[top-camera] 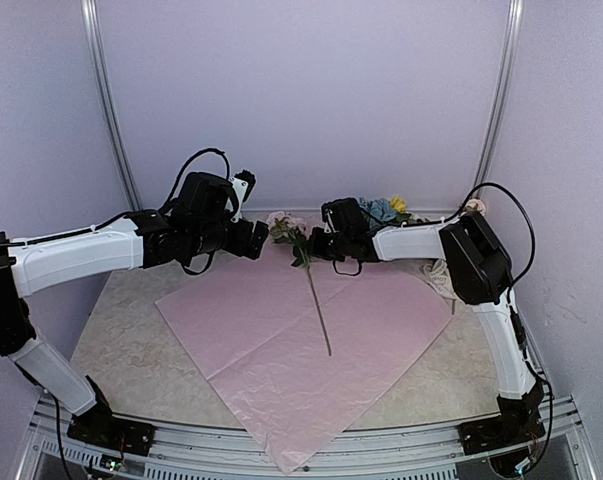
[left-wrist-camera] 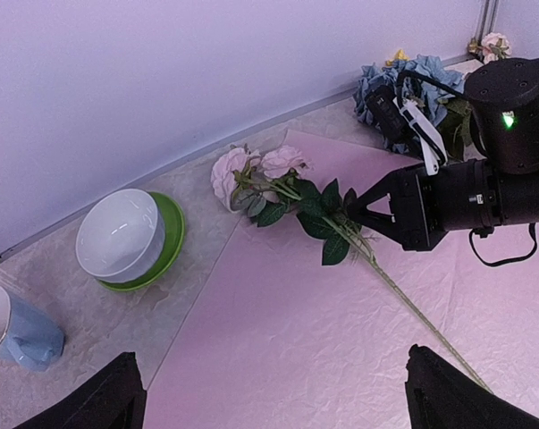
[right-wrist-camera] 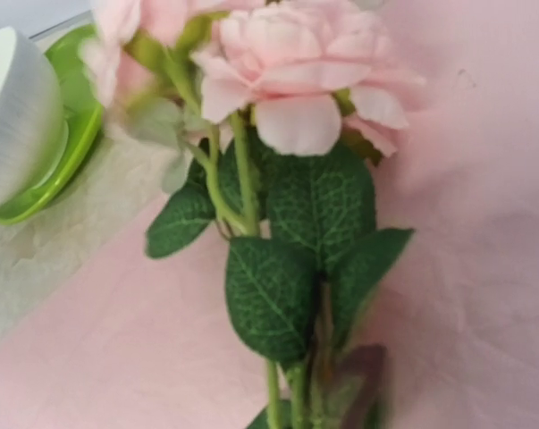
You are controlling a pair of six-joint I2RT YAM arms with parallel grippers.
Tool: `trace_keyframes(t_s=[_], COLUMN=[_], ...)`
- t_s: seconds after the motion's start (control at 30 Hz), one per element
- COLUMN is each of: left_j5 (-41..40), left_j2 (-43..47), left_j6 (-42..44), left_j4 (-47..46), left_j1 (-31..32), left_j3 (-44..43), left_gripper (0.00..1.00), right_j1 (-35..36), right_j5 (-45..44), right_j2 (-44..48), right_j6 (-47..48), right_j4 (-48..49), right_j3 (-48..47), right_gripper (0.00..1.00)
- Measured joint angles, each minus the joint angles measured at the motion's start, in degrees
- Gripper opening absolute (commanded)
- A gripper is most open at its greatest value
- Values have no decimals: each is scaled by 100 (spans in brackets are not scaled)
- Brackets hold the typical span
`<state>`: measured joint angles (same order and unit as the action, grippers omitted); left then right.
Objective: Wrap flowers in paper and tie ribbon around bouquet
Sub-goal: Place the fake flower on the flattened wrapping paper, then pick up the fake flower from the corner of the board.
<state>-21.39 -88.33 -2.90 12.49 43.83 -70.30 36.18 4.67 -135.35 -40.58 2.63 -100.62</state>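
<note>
The bench point(top-camera: 121, 310) carries one sheet of lilac-pink paper point(top-camera: 281, 340). On the paper lies one flower stem point(left-wrist-camera: 315, 223) with two pale pink heads point(left-wrist-camera: 282, 161). At the far edge there is one bunch of blue flowers point(left-wrist-camera: 430, 76) with one yellow head point(left-wrist-camera: 396, 58), and one more pink head point(left-wrist-camera: 495, 43) in the far right corner. I count also one white bowl point(left-wrist-camera: 119, 234), one green saucer point(left-wrist-camera: 172, 234), one pale blue cup point(left-wrist-camera: 19, 332), and one cream ribbon point(top-camera: 441, 278) near the right edge.

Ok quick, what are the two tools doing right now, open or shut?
Left tool: open, holding nothing.
Right tool: shut on the stem of the pink flower.
</note>
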Motion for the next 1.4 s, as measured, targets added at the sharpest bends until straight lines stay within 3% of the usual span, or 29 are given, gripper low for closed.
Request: trace_keyframes(t_s=[0.4, 0.57, 0.73, 0.87, 0.97, 1.07, 1.27, 1.4], left_j5=[-48, -59, -70, -90, -96, -116, -175, -210], left_j2=[42, 59, 59, 59, 57, 39, -122, -140], left_j6=[42, 61, 61, 63, 63, 79, 116, 166], left_j4=[-2, -4, -2, -2, -2, -4, -2, -2], left_j1=[0, 0, 0, 2, 2, 2, 4, 2], left_j3=[0, 0, 9, 13, 20, 20, 26, 59], left_gripper=[99, 99, 99, 99, 99, 99, 99, 99], right_j1=[-24, -293, -1399, -2728, -3558, -3960, -4249, -4249], right_j5=[-50, 17, -437, -1097, -1287, -1215, -1067, -1008], right_j2=[83, 1071, 2557, 3021, 2669, 2039, 562, 114], right_j6=[299, 1266, 2144, 2533, 2653, 2682, 2780, 2903], right_j4=[-17, -400, -892, -1244, -1716, -2201, -3117, -3394], right_j3=[210, 603, 1038, 1257, 1213, 942, -269, -850], right_gripper=[18, 27, 57, 64, 72, 77, 73, 68])
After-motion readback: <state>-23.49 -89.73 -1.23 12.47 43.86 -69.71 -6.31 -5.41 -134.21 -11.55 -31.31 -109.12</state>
